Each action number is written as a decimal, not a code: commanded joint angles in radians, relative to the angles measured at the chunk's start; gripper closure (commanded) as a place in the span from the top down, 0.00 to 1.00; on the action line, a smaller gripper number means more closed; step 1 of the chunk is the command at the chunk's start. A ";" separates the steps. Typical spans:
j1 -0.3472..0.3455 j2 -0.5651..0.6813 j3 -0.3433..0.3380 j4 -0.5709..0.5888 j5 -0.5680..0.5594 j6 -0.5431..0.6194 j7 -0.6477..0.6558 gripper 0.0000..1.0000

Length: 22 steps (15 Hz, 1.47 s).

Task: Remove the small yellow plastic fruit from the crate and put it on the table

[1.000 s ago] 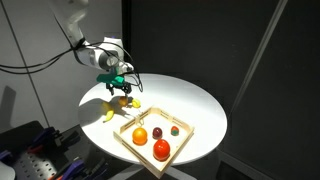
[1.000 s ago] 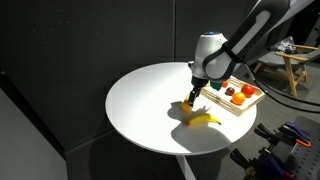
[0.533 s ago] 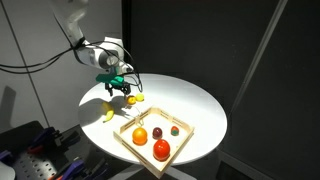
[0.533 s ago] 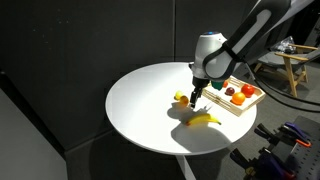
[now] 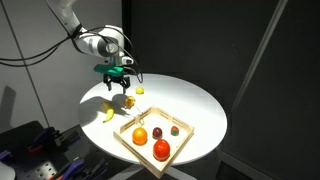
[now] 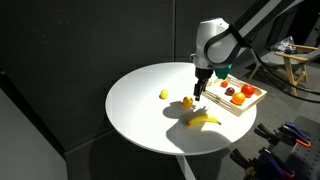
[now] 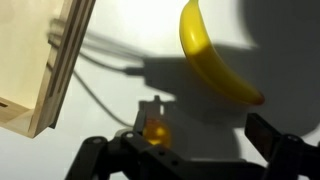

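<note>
The small yellow plastic fruit [image 6: 164, 95] [image 5: 142, 91] lies on the white table [image 6: 140, 120], outside the crate [image 6: 238, 96] [image 5: 156, 135]. My gripper [image 6: 203, 86] [image 5: 117, 78] hangs open and empty above the table, clear of the fruit. A second, more orange-yellow small round fruit [image 6: 188, 102] [image 5: 129, 101] sits almost under the gripper. In the wrist view that fruit [image 7: 156, 130] shows close to one finger, with nothing between the jaws of my gripper [image 7: 205, 140].
A yellow banana [image 6: 203, 119] [image 5: 108, 110] [image 7: 210, 55] lies on the table beside the gripper. The crate holds orange and red fruits [image 5: 160, 149], and its wooden corner [image 7: 55, 60] appears in the wrist view. The table edge runs close behind the banana.
The gripper has risen from the table, staying open. The small yellow fruit has rolled away from it across the table, and the second yellow fruit is still below the gripper.
</note>
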 commanded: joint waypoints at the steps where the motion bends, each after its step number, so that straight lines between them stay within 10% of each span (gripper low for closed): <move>1: -0.006 -0.082 0.004 -0.027 0.030 -0.063 -0.011 1.00; 22: 0.000 -0.219 -0.047 -0.055 0.036 -0.158 0.203 1.00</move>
